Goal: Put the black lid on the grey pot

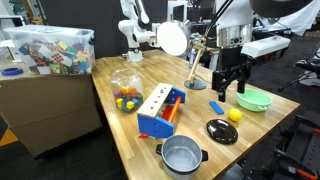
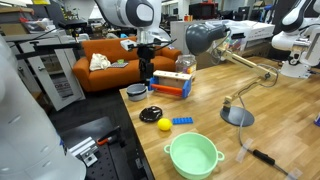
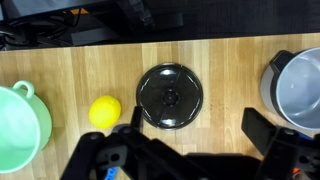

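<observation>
Spanning both exterior views, the long pale wooden bench carries everything, and the white Franka arm reaches down over its edge that faces the dark floor. Ranged along that edge, from one corner inward, sit the light green plastic bowl, the small yellow lemon, the flat round black lid and the shiny grey metal pot with two short side handles. Further in from the edge stands the blue and orange toolbox.

The pot is upright, open and empty, apart from the lid but near it. The lid lies flat on the wood between pot and lemon, touching neither, its small centre knob up.

The black Robotiq gripper hangs in the air above the lemon-and-lid stretch of the edge, holding nothing. In the wrist view its fingers are spread wide to either side.

The relation that matters: the lid lies straight below the gripper and roughly centred between the fingers, with the pot off to one side along the edge and the lemon on the opposite side. Being round, the lid has no long axis, so the knob looks like the natural hold. A straight descent should meet it, followed by a short carry along the edge towards the pot.
</observation>
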Available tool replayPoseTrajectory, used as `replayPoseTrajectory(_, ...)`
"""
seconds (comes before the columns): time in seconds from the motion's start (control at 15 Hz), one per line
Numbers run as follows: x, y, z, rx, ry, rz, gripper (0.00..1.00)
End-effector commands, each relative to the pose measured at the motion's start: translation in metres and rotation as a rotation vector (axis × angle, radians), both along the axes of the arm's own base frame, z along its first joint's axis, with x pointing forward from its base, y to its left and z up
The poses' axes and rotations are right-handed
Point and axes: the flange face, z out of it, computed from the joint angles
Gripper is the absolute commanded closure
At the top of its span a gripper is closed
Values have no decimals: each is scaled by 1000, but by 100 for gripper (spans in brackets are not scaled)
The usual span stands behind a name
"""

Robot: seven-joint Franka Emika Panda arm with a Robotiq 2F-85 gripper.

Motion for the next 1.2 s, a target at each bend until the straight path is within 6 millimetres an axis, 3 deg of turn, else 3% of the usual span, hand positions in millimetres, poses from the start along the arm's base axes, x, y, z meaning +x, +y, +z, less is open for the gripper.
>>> replayPoseTrajectory(0.0, 1, -1, 1, 1, -1, -1, 0)
replayPoseTrajectory(0.2, 1, -1, 1, 1, -2, -2, 0)
replayPoseTrajectory(0.6, 34, -7, -1, 5, -57, -17, 0)
replayPoseTrajectory(0.87, 55, -20, -30, -8, -50, -35, 0)
replayPoseTrajectory(1.07, 54, -22, -57, -24, -14, -41, 0)
replayPoseTrajectory(1.13, 49, -24, -51, -18, -12, -34, 0)
